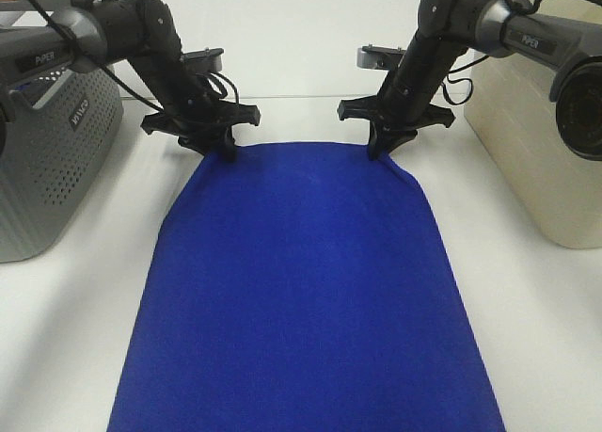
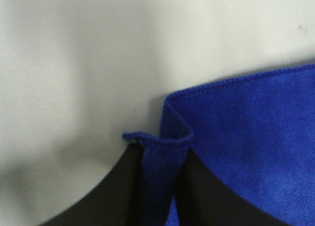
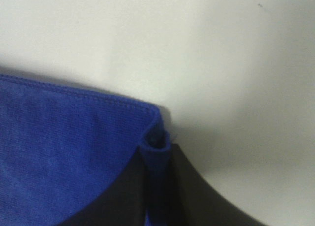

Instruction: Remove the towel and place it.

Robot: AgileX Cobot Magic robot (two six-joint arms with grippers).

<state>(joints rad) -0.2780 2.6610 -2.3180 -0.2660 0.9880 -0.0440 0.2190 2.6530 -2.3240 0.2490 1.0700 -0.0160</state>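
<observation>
The flat white table [image 1: 536, 357] carried everything. Spread over the middle of it lay the deep blue cloth towel [image 1: 301, 291], a rectangle of napped fabric running from the near edge of the high view up to the far part of the table, its two far corners drawn slightly inward. A grey perforated metal box [image 1: 42, 168] stood to the left of the towel and a beige rounded plastic container [image 1: 531, 150] to the right, both apart from the fabric.

The two black arms reached down to the towel's far edge. The left gripper [image 1: 224, 152] was pressed together on the far left corner; its wrist view showed a fold of hemmed blue cloth [image 2: 165, 147] squeezed between the dark fingers [image 2: 123, 196]. The right gripper [image 1: 379, 150] was pinching the far right corner in the same way, a small roll of cloth [image 3: 156, 147] caught between its fingers [image 3: 192, 196].

The towel looked light, soft and limp, so it would likely sag and drape between the two holds rather than keep its shape, and its nap should give fair grip. The stitched corners seemed the soundest places to take it, since the hem is thicker there. With only a narrow fold in each pinch, a corner might slip free if the cloth dragged across the table.
</observation>
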